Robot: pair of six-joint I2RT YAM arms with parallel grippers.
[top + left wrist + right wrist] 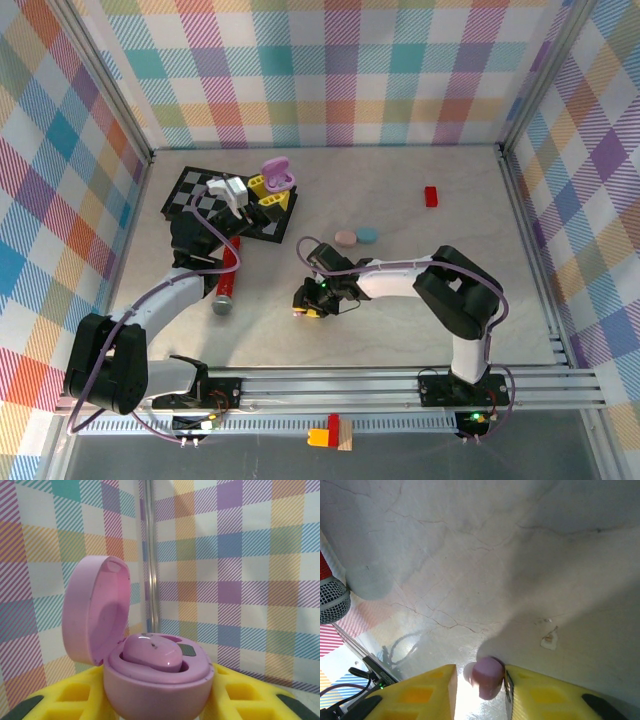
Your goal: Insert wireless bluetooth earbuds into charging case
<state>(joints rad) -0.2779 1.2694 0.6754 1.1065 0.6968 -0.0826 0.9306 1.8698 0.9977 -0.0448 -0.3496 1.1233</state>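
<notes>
Right gripper [480,674] fingers are seen nearly closed about a pink earbud [489,677], which is lodged between the 2 yellow fingertips low over the table [470,555]. The bud is pressed against 1 finger while a bright sliver is left at the other, so it cannot be told whether it is fully clamped, nor whether it rests on the surface or hangs just above it. Well apart from it, toward the far left of the table, the left gripper [157,695] is shut on the base of a pink charging case [150,687], which is held upright with its lid [95,610] hinged fully back. 1 seated earbud [152,652] is already nested in the case; the socket beside it is largely hidden and is judged to be free. A pale pink closed case [346,237] and a blue closed case [368,235] lie side by side on the table, between the 2 grippers and untouched. This case is judged about half filled: 1 bud is in, and the 2nd is yet to be secured, carried across and lowered into the free socket.
</notes>
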